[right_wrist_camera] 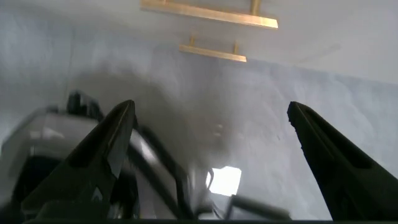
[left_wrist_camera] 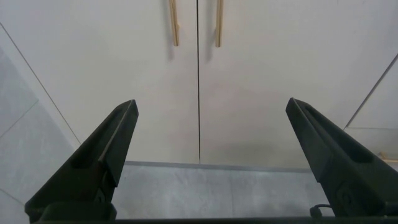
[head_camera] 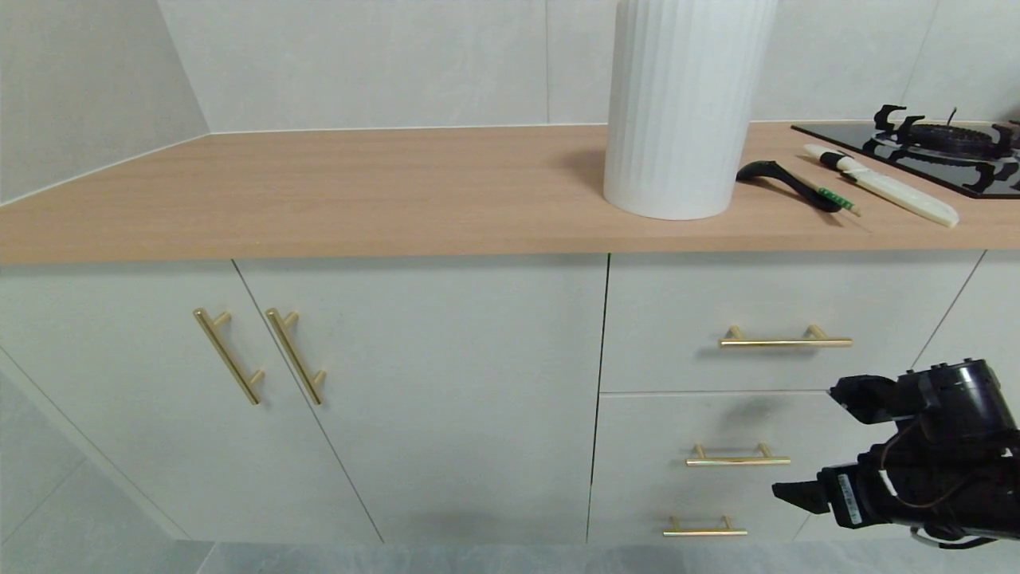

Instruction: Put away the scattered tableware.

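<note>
No legible text — white label point(head_camera: 849, 487) on right end effector point(head_camera: 805, 442), print unreadable.

left gripper point(left_wrist_camera: 208, 155): fingers spread wide, nothing between | faces cabinet doors point(left_wrist_camera: 261, 93) | two gold handles point(left_wrist_camera: 175, 22) flank the door seam | floor point(left_wrist_camera: 211, 186) below the doors

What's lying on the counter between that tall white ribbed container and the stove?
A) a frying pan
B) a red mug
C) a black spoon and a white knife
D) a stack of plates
C: a black spoon and a white knife lie on the counter between the ribbed container and the stove.
</note>
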### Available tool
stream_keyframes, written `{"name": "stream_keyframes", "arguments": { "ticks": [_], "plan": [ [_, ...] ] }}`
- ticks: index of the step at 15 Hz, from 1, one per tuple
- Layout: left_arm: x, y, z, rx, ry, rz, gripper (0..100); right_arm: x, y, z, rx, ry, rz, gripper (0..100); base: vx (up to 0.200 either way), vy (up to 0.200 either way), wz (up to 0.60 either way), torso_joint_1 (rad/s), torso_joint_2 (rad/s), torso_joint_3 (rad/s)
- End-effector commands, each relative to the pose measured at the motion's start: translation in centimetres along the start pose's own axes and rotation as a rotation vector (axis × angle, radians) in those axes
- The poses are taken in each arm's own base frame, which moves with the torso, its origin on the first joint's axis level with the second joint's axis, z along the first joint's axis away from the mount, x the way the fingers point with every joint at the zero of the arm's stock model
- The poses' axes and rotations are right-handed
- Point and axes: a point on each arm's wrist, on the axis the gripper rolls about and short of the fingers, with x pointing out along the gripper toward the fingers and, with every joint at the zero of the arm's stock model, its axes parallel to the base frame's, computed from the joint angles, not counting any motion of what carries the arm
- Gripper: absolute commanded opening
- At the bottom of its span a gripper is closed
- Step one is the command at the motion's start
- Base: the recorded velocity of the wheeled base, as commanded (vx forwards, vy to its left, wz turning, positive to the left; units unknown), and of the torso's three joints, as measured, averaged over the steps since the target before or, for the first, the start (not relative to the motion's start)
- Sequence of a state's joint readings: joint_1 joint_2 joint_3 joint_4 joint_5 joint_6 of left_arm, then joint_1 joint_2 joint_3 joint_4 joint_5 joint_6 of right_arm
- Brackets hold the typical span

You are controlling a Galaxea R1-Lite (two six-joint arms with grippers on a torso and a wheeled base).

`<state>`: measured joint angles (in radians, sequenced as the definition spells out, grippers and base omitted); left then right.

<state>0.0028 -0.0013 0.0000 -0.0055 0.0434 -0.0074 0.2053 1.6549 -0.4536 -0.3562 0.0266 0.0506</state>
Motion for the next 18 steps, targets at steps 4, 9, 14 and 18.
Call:
{"name": "stream_keyframes", "arguments": {
  "ticks": [4, 9, 14, 18],
  "plan": [
    [0.0, 0.0, 0.0, 0.000, 0.001, 0.001, 100, 6.2, 0.1, 0.2, -0.005, -0.007, -0.016, 100, 0.000, 0.000, 0.00, 0.000, 0.00, 0.000],
    [0.0, 0.0, 0.0, 0.000, 0.001, 0.001, 100, 8.9, -0.2, 0.3, -0.008, -0.063, -0.114, 100, 0.000, 0.000, 0.00, 0.000, 0.00, 0.000],
    [0.0, 0.0, 0.0, 0.000, 0.001, 0.001, 100, 10.5, -0.2, 0.2, 0.000, -0.096, -0.121, 100, 0.000, 0.000, 0.00, 0.000, 0.00, 0.000],
    [0.0, 0.0, 0.0, 0.000, 0.001, 0.001, 100, 12.5, -0.4, 0.0, 0.014, -0.156, -0.165, 100, 0.000, 0.000, 0.00, 0.000, 0.00, 0.000]
  ]
}}
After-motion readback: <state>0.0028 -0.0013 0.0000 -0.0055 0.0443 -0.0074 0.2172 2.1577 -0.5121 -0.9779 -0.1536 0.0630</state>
